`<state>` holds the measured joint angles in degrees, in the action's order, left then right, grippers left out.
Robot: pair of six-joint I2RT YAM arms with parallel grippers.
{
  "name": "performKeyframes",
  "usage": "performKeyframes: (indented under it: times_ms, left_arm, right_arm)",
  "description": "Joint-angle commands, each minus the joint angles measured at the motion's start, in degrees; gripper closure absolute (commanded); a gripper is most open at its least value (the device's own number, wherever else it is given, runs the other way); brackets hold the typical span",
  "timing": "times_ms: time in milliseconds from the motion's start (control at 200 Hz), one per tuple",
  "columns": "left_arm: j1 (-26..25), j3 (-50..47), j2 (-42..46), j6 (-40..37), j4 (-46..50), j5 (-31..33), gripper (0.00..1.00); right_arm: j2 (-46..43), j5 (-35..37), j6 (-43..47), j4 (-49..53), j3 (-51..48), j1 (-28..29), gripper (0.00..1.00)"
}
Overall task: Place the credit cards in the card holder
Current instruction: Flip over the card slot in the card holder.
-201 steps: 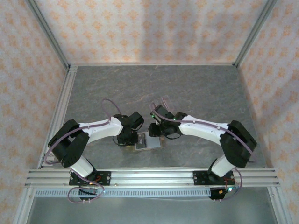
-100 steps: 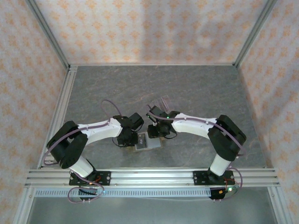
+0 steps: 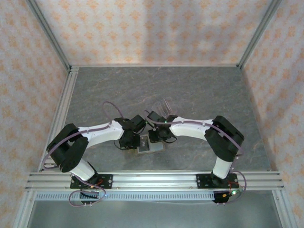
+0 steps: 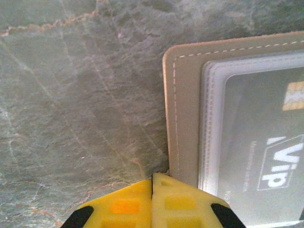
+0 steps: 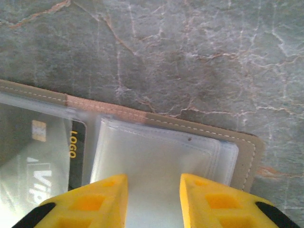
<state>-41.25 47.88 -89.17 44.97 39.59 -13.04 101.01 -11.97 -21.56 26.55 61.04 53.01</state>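
**Top external view.** Two arms reach inward from their bases and meet near the middle of the grey stone-patterned counter (image 3: pixel 199 90). One card holder (image 3: pixel 150 147) lies open and flat on the counter between the two wrists. The left fingers (image 3: pixel 132 141) are at its left edge and the right fingers (image 3: pixel 155 137) are at its far edge. One clear acrylic stand (image 3: pixel 165 104) stands just beyond the right arm, apart from the holder. How far either pair of fingers is open cannot be told from here.

**Left wrist view.** The two yellow left fingers (image 4: pixel 152 179) are pressed together tip to tip with no gap, and nothing shows between them. They sit at the left edge of the card holder (image 4: pixel 183 118), away from its rounded, stitched tan corner. One credit card (image 4: pixel 266 142) lies inside a clear pocket of the holder. It is dark, with a gold chip and pale "VIP" lettering.

**Right wrist view.** The two right fingers (image 5: pixel 122 187) are parted by a moderate gap and hold nothing. They hover over one clear pocket (image 5: pixel 156 152) with nothing in it. The tan border of the card holder (image 5: pixel 247 147) frames two pockets in all. The other pocket, to the left in this view, contains the one credit card (image 5: pixel 47 156), marked "LOGO" and "VIP".
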Motion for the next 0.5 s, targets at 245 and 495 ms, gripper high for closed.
performKeyframes:
  times_ms: [245, 495]
  left_arm:
    - [-0.22, -0.42, 0.24, 0.64, -0.43, 0.91, 0.92]
    - [-0.23, -0.27, 0.09, 0.47, -0.39, 0.91, 0.92]
  right_arm:
    - [4.02, 6.01, -2.23, 0.88, -3.38, 5.15, 0.78]
    - [1.54, 7.41, -1.69, 2.84, -1.22, 5.11, 1.00]
